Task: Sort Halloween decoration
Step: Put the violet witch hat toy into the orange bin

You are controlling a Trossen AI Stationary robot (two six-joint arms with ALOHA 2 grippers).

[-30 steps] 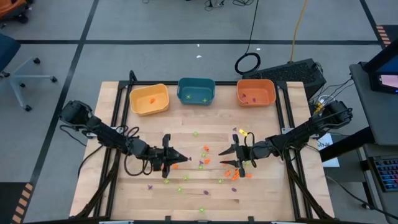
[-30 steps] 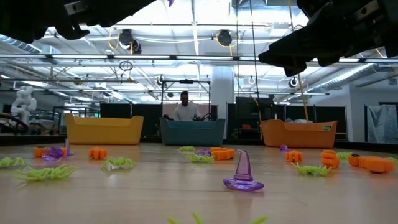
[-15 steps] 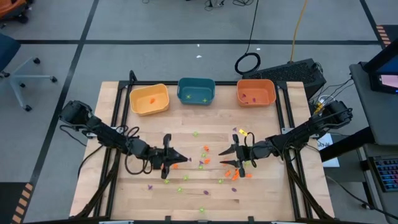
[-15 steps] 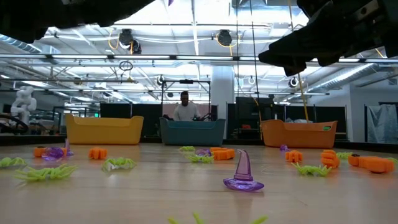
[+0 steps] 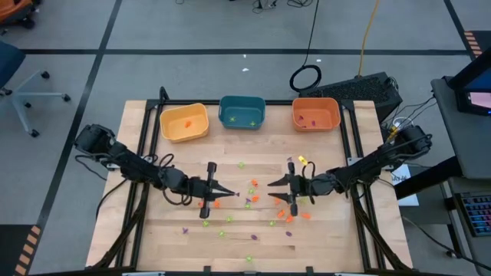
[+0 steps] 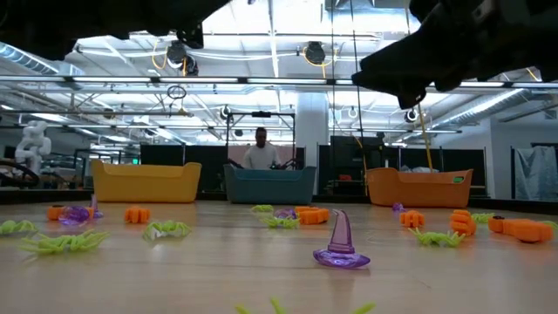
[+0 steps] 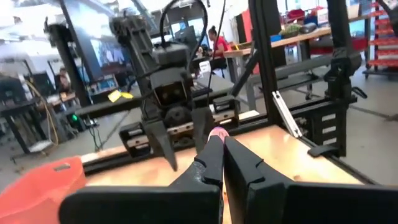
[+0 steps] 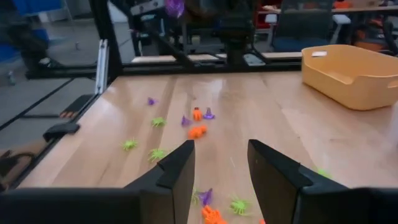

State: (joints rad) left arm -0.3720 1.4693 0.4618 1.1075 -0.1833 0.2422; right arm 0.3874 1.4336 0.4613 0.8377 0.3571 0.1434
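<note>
- The table (image 5: 153, 230) carries three bins along its far edge: the yellow bin (image 5: 184, 123), the teal bin (image 5: 242, 112) and the orange bin (image 5: 315, 113).
- The Halloween decoration (image 5: 253, 201) lies scattered over the middle of the table, mostly between the two grippers and toward the near edge.
- The left gripper (image 5: 230, 192) is closed. The left wrist view shows a small pink-purple trinket (image 7: 217, 133) at its tips, probably pinched. I judge the orange bin, which holds purple pieces, lies diagonally far from it.
- The right gripper (image 5: 270, 184) is open and empty, above the trinkets, with orange ones just beside it.
</note>
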